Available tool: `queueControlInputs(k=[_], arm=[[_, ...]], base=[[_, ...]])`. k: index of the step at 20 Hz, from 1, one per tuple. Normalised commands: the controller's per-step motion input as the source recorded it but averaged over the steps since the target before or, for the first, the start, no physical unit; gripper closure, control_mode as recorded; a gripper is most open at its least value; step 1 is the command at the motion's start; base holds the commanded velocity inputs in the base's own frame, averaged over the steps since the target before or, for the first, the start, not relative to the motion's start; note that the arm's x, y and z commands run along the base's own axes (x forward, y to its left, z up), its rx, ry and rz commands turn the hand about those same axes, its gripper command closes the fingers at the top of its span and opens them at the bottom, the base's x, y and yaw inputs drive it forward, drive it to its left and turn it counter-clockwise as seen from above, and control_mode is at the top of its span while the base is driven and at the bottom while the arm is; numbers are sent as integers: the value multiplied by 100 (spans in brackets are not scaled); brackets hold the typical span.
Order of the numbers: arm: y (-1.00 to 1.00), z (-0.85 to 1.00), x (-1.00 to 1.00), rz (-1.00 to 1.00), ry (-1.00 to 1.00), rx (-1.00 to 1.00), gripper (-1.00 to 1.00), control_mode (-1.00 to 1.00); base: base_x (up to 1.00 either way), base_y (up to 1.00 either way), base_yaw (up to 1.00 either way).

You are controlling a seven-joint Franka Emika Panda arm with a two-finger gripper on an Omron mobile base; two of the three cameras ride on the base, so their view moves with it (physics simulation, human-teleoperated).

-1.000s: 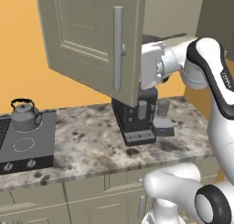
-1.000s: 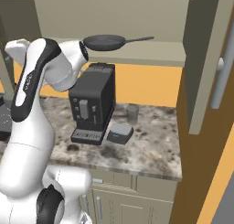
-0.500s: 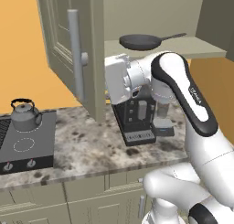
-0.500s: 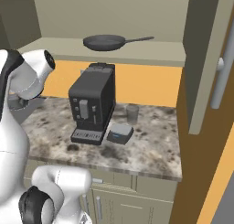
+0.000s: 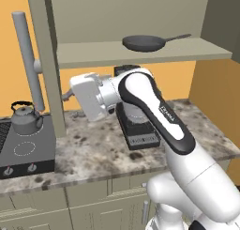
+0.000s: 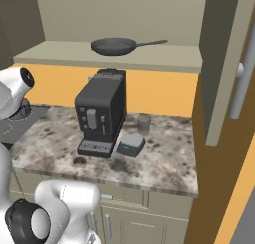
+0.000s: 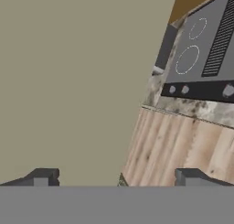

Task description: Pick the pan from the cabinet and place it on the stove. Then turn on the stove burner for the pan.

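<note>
The dark grey pan [image 5: 143,42] lies on the lower shelf of the open cabinet [image 5: 140,53], its long handle pointing right; it is also the pan [image 6: 114,46] in the right base view. My gripper [image 7: 116,177] is open with nothing between its fingertips [image 7: 43,176], close against the inner face of the cabinet's left door [image 7: 77,81]. My hand [image 5: 86,96] sits just right of that door's edge [image 5: 49,69], well below and left of the pan. The stove [image 5: 26,149] lies at the left with its front knobs [image 7: 172,89].
A grey kettle [image 5: 24,118] stands on the stove's back burner. A black coffee machine [image 6: 102,118], a glass [image 6: 144,123] and a small box [image 6: 130,144] occupy the counter under the shelf. The right cabinet door [image 6: 224,63] stands open at the right.
My arm has swung left with the left cabinet door, which went from nearly covering the shelf to wide open. The pan has come into plain sight and has not moved.
</note>
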Motion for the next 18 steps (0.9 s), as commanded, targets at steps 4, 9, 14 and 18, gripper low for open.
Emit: queueControlInputs(k=[4, 9, 14, 18], arm=[[8, -5, 0, 0, 5, -5, -100, -100], [-45, 5, 0, -8, -6, 0, -100, -100], [-63, 29, 0, -31, -5, 0, -100, -100], [-48, 33, 13, -43, 0, 0, -100, -100]], base=[[0, 0, 0], [0, 0, 0], [0, 0, 0], [0, 0, 0]])
